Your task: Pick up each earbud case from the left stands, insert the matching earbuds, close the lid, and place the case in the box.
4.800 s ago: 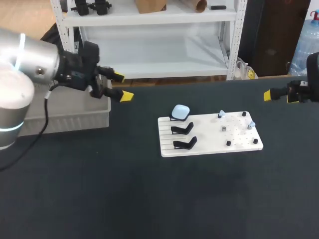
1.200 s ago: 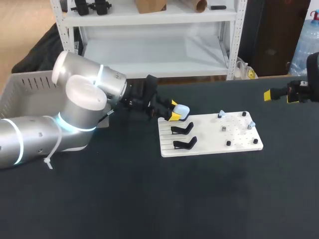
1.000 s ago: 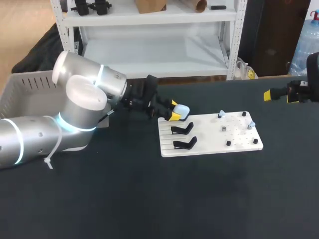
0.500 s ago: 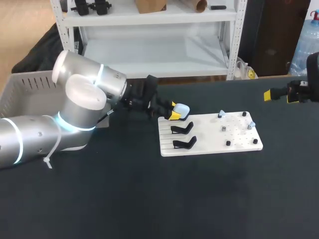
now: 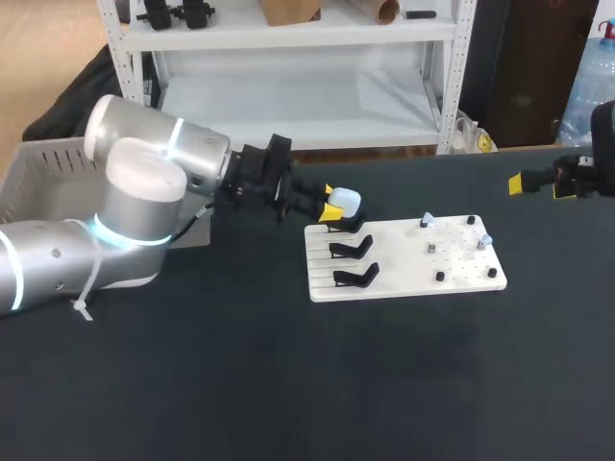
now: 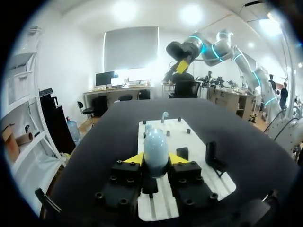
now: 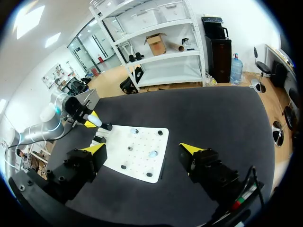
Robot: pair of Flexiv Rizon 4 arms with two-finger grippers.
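Yellow tips of the left gripper [image 6: 156, 158] are clenched on the pale blue earbud case [image 6: 155, 149], one from each side, low on its body. The case is at the farthest stand [image 5: 348, 225] of the white board [image 5: 404, 264]; I cannot tell whether it touches the stand or is just above it. I judge the case light, stiff and smooth, with rounded sides, so it may slip; a hold across its middle, below the lid, seems safest. The lid seam is not visible. The earbuds [image 5: 483, 240] are too small to make out. The right gripper [image 7: 142, 149] hangs well apart, fingers spread and empty. The box [image 5: 38, 163] is partly hidden behind the left arm.
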